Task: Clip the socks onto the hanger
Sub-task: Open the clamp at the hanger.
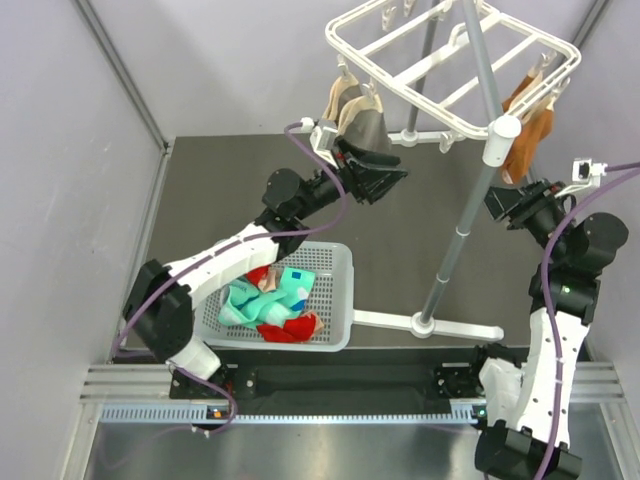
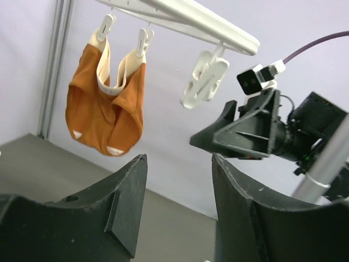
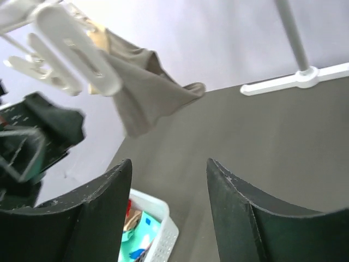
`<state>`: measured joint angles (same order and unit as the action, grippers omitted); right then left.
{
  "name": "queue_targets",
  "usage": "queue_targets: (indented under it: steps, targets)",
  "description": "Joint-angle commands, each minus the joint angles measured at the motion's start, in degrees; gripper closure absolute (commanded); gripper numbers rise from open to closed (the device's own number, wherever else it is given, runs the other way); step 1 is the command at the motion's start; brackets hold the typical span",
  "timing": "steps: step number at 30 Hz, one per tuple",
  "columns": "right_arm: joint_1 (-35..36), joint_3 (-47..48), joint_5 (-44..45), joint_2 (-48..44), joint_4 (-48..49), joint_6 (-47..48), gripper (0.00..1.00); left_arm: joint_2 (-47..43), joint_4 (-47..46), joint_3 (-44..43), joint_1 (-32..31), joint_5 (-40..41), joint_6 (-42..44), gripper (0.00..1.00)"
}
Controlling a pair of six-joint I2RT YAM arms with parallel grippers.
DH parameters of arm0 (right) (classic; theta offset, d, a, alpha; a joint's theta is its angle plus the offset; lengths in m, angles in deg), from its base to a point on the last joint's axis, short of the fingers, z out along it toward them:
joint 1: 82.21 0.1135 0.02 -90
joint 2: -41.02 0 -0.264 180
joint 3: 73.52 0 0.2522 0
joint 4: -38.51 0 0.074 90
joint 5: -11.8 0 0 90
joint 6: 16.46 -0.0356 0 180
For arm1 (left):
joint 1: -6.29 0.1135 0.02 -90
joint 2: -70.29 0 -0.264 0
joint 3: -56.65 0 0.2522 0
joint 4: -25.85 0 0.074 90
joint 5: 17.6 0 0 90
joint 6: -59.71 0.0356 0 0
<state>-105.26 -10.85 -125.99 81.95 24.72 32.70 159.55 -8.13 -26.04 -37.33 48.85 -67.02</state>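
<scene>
Socks [image 1: 283,292] lie in the basket [image 1: 345,300]; left pincer [image 2: 179,164] and right pincer [image 3: 169,164] gape partly, holding nothing.

Pale lilac-grey walls close the space on three sides: the left wall [image 1: 60,200], the back wall [image 1: 240,70] and the right wall [image 1: 618,110]. A grey metal strut [image 1: 120,70] runs down the back-left corner, and another strut [image 1: 596,15] shows at the back-right corner. The tabletop [image 1: 230,180] is dark grey and matte. Along its near edge lies a ribbed aluminium rail [image 1: 130,378], and nearer still a brushed metal sheet [image 1: 330,450]. The light is soft and even, with only weak shadows.
</scene>
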Motion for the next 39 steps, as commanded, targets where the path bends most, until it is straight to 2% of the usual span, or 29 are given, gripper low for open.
queue_targets:
  steps: [1, 6, 10, 16, 19, 22, 26, 37, 39]
  targets:
    - [-0.59, 3.56, -5.55, 1.26, 6.18, -6.51, 0.44, 3.81, -7.53, -6.29, -0.42, -0.62, 4.91, 0.45]
    - [-0.59, 3.65, -8.62, 1.87, 13.72, -12.24, 0.42, 10.84, -9.82, -12.63, -0.68, -2.02, 3.95, 0.45]
    - [-0.51, 5.5, -10.13, 3.63, 16.11, -14.08, 0.37, 14.63, -11.84, -17.72, -1.03, -4.82, 2.02, 0.45]
    - [0.89, 9.18, -11.97, 6.26, 21.47, -15.5, 0.27, 17.01, -13.6, -20.37, -1.82, -7.65, 1.31, 0.46]
    - [3.08, 11.29, -12.15, 8.02, 22.09, -14.54, 0.25, 17.62, -13.78, -20.72, -2.0, -8.53, 1.4, 0.45]
    - [8.25, 14.19, -10.4, 9.52, 19.12, -9.73, 0.25, 18.15, -13.86, -21.33, -2.26, -8.09, 1.57, 0.41]
    - [14.78, 19.98, -4.08, 10.75, 5.17, 2.06, 0.27, 19.64, -13.51, -23.53, -2.61, -8.44, 1.05, 0.37]
    - [15.75, 22.64, -0.9, 14.35, 4.51, 5.07, 0.27, 21.4, -8.77, -27.66, -3.14, -4.66, 2.98, 0.35]
    - [15.75, 22.73, -0.2, 14.36, 4.86, 5.24, 0.27, 22.28, -8.15, -29.06, -3.4, -4.49, 2.72, 0.37]
